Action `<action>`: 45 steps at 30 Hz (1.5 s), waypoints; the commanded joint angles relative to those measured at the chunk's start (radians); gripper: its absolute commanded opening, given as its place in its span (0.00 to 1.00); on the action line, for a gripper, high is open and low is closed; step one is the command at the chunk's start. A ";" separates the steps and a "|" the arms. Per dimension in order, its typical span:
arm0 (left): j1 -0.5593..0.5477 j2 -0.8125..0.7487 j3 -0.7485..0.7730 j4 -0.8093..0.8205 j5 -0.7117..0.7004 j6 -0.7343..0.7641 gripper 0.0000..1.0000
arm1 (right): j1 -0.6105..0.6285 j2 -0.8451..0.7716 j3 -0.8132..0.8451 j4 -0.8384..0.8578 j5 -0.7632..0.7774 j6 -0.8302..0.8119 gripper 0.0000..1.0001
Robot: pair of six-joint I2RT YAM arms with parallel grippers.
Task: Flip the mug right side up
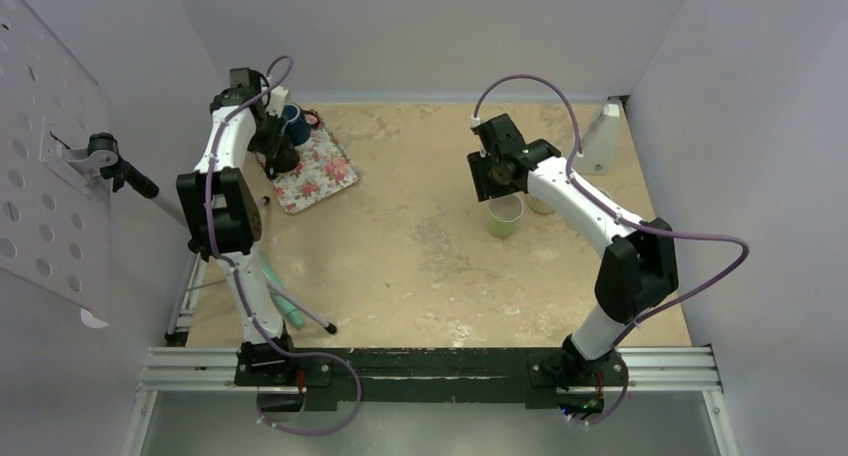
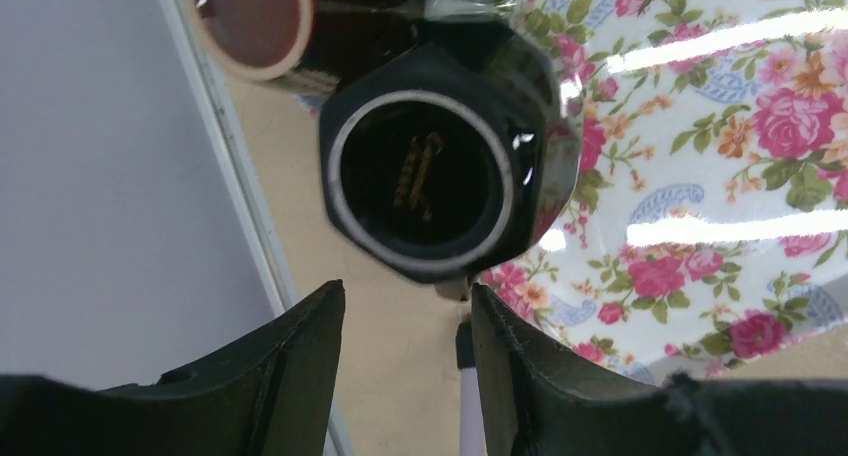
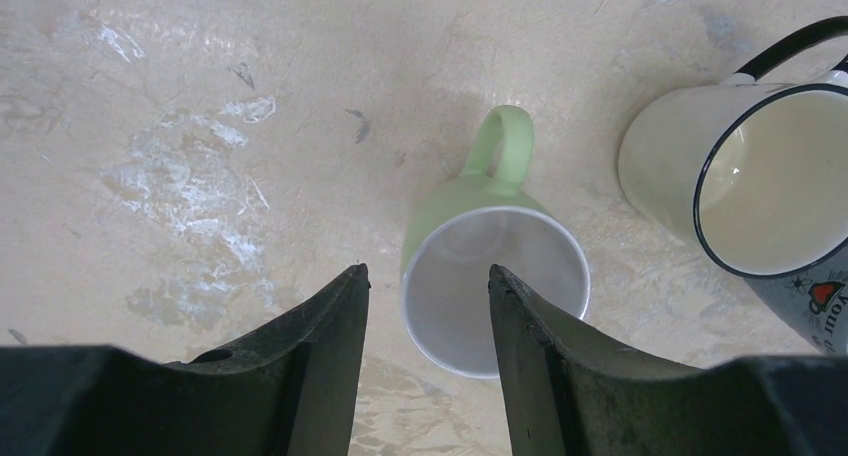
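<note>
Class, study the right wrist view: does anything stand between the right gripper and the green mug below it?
Nothing visible does. The right gripper hangs open directly over the green mug, which stands mouth up. The cream mug stands off to one side, apart from it.

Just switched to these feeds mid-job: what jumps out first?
The pale green mug stands mouth-up mid-table, directly under the open right gripper, with a cream black-rimmed mug beside it. At the far left lies a bright floral tray, where the left gripper hovers over a black mug whose base faces the wrist camera.
</note>
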 commanded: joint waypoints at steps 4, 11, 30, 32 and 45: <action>-0.002 0.053 0.002 0.058 0.118 0.039 0.48 | 0.002 -0.032 0.072 -0.044 0.029 -0.003 0.51; -0.002 0.001 -0.114 0.086 0.230 0.009 0.45 | 0.004 -0.047 0.066 -0.048 0.033 0.000 0.51; -0.004 0.054 -0.067 0.157 0.184 -0.057 0.22 | 0.003 -0.019 0.123 -0.080 0.050 -0.021 0.51; -0.004 0.046 -0.071 0.147 0.199 -0.051 0.00 | 0.004 -0.023 0.128 -0.083 0.056 -0.022 0.51; -0.005 -0.241 -0.302 0.081 0.398 -0.162 0.00 | 0.004 -0.106 0.104 0.106 -0.082 0.012 0.52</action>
